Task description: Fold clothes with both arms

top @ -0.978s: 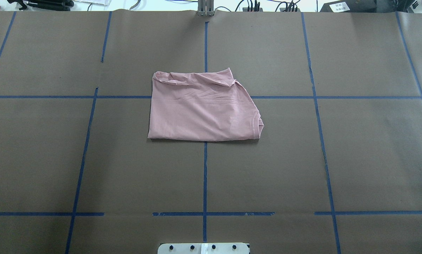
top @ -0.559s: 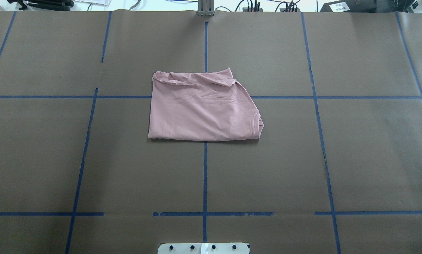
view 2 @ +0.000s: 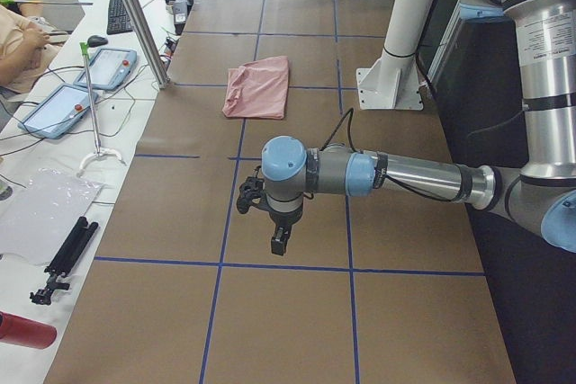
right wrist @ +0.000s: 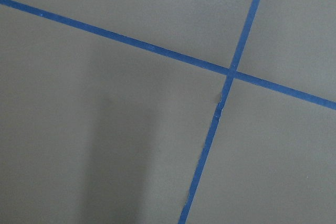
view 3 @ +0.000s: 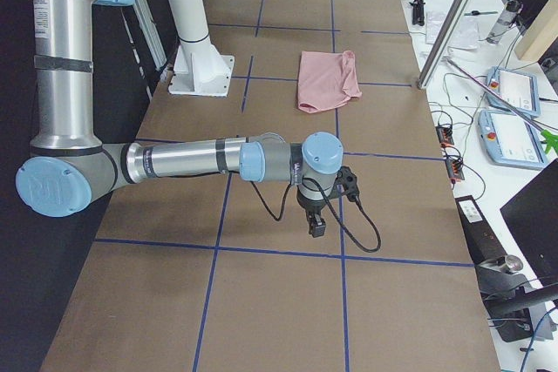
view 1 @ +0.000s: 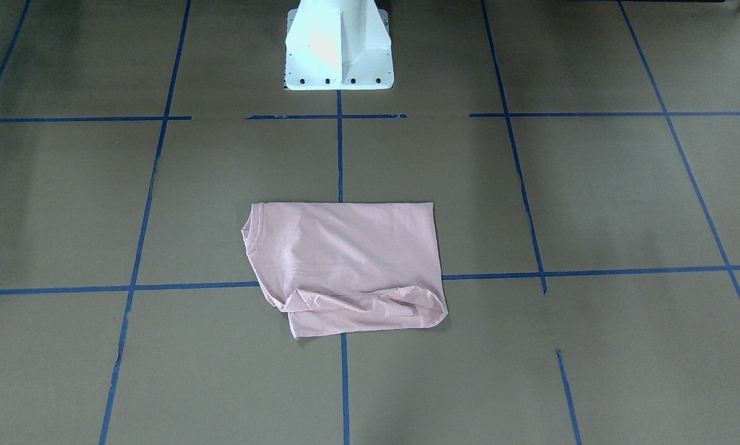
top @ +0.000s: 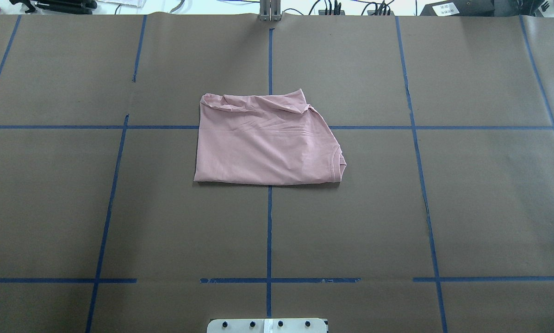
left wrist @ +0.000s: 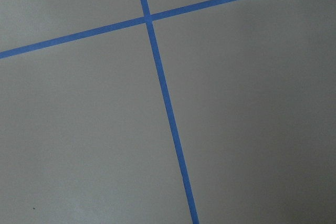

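The pale pink T-shirt (top: 267, 143) lies folded in a rough rectangle at the table's middle, back side up, collar at its right, a rumpled fold along its far edge. It also shows in the front view (view 1: 345, 266) and both side views (view 2: 259, 87) (view 3: 327, 78). The dog outline and lettering are hidden. The left gripper (view 2: 280, 242) hangs over bare paper far to the shirt's left. The right gripper (view 3: 316, 226) hangs over bare paper far to its right. I cannot tell whether either is open or shut. Both wrist views show only paper and tape.
Brown paper (top: 489, 208) with a blue tape grid (top: 269, 231) covers the table. The white pedestal base (view 1: 339, 49) stands at the robot's edge. A metal post (view 2: 135, 15), tablets (view 2: 112, 65) and tools (view 2: 63, 258) lie along the operators' side.
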